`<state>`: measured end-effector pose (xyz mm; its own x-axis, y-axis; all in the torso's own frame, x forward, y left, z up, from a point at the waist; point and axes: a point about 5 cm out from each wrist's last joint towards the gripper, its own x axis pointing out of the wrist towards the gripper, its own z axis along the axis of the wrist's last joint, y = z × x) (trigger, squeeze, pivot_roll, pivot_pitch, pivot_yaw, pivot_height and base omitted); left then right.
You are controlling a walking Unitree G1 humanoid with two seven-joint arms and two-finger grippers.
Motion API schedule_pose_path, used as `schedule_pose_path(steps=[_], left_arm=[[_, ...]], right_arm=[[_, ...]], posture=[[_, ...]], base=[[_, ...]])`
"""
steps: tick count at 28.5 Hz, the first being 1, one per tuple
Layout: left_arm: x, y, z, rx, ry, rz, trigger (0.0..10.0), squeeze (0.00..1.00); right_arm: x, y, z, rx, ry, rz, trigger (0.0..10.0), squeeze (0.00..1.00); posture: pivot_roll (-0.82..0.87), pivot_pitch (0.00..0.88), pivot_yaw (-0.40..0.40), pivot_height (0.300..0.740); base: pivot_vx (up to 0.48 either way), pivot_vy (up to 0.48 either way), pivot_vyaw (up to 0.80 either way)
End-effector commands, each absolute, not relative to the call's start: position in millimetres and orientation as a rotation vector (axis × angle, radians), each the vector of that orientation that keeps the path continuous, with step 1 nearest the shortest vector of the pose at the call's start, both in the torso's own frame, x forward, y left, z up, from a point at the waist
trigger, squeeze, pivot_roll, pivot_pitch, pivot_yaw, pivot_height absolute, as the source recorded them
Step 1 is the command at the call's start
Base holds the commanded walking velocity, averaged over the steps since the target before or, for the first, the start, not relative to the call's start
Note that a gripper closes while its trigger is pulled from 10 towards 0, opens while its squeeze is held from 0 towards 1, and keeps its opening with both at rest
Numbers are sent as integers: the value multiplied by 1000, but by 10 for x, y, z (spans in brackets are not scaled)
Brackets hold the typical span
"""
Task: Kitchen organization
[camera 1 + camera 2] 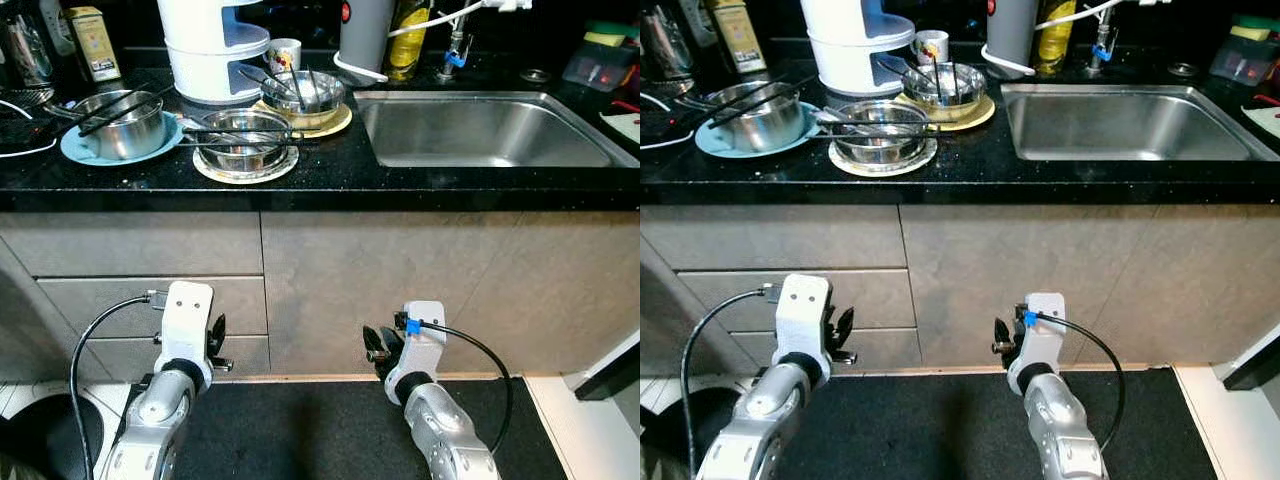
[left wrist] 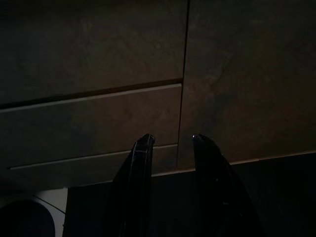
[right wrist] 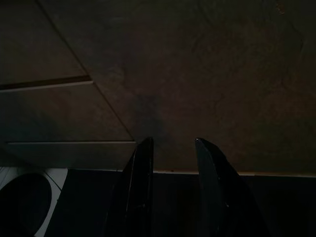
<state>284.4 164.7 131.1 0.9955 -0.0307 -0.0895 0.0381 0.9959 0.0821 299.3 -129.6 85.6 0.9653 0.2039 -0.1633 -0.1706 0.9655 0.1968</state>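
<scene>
on the black table (image 1: 330,170), from left to right, sit a steel bowl with chopsticks on a blue plate (image 1: 122,125), a second steel bowl on a white plate (image 1: 245,141), a third steel bowl on a yellow plate (image 1: 303,95), then the empty steel sink (image 1: 480,130). below, before the grey cabinet fronts (image 1: 330,290), the left end effector (image 2: 170,148) hangs low with its fingers narrowly parted and holding nothing; the right end effector (image 3: 173,148) does likewise. i judge nothing is started. risk: loose chopsticks could roll off a bowl if it is lifted tilted, and a bowl may slide off its plate.
</scene>
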Motion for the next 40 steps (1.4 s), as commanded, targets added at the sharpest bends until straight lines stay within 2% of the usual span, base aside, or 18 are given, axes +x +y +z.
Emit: schedule_pose_path(steps=[1,27,33,40], left_arm=[[2822,1661,1253,79,112,-35,10000,0],[2830,1670,1265,93,107,-39,10000,0],[2833,1664,1270,97,106,-40,10000,0],[2811,1635,1207,109,140,-39,10000,0]], right_arm=[[2959,-1289,772,178,223,193,10000,0],[2955,-1264,755,187,226,191,10000,0],[2942,-1267,745,190,226,188,10000,0],[2937,-1276,717,187,235,187,10000,0]], posture=[[-88,175,-52,740],[-81,172,-43,740],[-80,171,-41,740],[-80,167,-41,740]], base=[[386,0,0],[366,0,0],[262,0,0],[0,0,0]])
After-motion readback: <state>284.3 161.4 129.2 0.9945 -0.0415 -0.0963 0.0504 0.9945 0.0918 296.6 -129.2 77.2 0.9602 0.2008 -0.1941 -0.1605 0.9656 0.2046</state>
